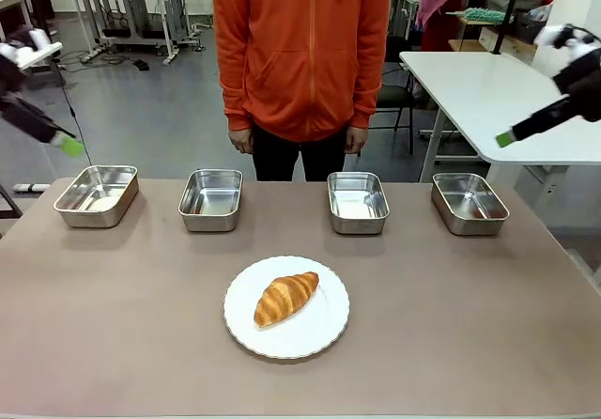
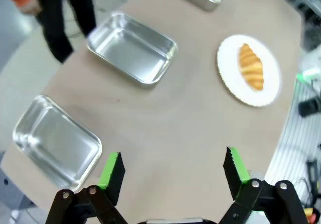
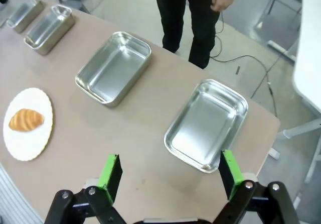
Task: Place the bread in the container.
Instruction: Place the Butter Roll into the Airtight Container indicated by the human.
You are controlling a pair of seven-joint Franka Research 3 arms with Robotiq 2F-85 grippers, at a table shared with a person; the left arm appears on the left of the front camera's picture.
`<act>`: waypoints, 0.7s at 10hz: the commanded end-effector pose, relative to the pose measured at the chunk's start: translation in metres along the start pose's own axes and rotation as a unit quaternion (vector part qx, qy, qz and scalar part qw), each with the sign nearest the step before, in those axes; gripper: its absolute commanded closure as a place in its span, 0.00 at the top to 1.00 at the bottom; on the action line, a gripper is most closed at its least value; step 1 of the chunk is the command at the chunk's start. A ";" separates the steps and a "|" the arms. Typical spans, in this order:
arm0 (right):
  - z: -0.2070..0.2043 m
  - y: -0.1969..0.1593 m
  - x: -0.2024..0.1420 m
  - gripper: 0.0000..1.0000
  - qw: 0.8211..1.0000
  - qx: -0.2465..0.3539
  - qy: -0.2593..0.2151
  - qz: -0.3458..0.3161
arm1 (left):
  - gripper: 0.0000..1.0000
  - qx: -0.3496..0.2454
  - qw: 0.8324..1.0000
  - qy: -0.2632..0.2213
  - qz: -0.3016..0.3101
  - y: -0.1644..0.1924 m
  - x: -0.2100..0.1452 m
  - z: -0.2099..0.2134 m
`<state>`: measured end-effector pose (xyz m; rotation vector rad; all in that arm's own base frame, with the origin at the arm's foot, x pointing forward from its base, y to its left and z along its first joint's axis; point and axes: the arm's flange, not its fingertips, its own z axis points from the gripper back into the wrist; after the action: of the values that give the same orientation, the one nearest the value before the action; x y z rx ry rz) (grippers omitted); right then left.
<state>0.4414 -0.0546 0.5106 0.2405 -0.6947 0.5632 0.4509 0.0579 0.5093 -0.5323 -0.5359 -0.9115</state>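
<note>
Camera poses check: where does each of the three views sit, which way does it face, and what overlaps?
Front: fixed on the robot's side, facing across the table at the person; left gripper and right gripper raised at the picture's edges.
Left wrist: high by the table's left end, looking down on three containers; its gripper open at the bottom.
Right wrist: high by the right end, looking down on four containers; its gripper open at the bottom.
Shared: all three show the bread on the plate.
</note>
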 end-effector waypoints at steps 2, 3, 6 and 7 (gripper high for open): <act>-0.006 -0.027 -0.016 1.00 0.998 0.046 -0.023 0.026 | 1.00 -0.010 1.000 -0.015 -0.020 0.041 -0.028 0.029; 0.003 -0.014 -0.011 1.00 1.000 0.014 -0.005 0.005 | 1.00 -0.024 0.999 -0.007 -0.023 0.015 -0.020 0.017; 0.003 -0.014 -0.011 1.00 1.000 0.014 -0.005 0.005 | 1.00 -0.024 0.999 -0.007 -0.023 0.015 -0.020 0.017; 0.003 -0.014 -0.011 1.00 1.000 0.014 -0.005 0.005 | 1.00 -0.024 0.999 -0.007 -0.023 0.015 -0.020 0.017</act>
<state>0.4394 -0.0703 0.5042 0.2502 -0.6926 0.5945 0.4566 0.0863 0.5077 -0.5566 -0.5202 -0.9940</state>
